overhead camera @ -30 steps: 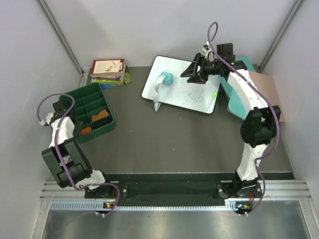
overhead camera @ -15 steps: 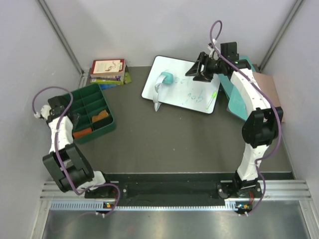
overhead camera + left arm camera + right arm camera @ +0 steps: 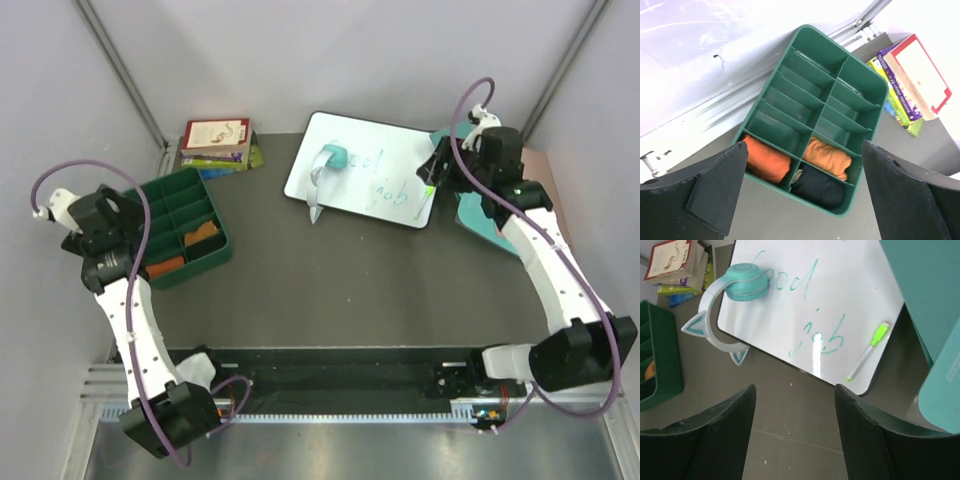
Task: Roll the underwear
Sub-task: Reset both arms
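Three rolled pieces of underwear lie in the near compartments of the green tray (image 3: pixel 867 85): rust-orange (image 3: pixel 767 159), mustard-tan (image 3: pixel 827 157) and black (image 3: pixel 821 187). From above, the mustard roll (image 3: pixel 203 232) and the orange roll (image 3: pixel 165 266) show in the tray (image 3: pixel 175 190). My left gripper (image 3: pixel 804 150) hangs above the tray's left side, open, with nothing between its fingers. At the far right my right gripper (image 3: pixel 794 400) is open and empty, above bare table near the whiteboard's edge. From above, the left gripper (image 3: pixel 125 222) and the right gripper (image 3: pixel 440 172) are far apart.
A whiteboard (image 3: pixel 385 150) reading "Good job" lies at the back with teal headphones (image 3: pixel 328 162) and a green marker (image 3: pixel 428 195) on it. A stack of books (image 3: pixel 215 140) sits behind the tray. Teal (image 3: pixel 478 205) and pink (image 3: pixel 545 185) flat boards lie at the right.
My left gripper opened wide and drew up and left, away from the tray. The right arm swung right, off the whiteboard toward the teal board.
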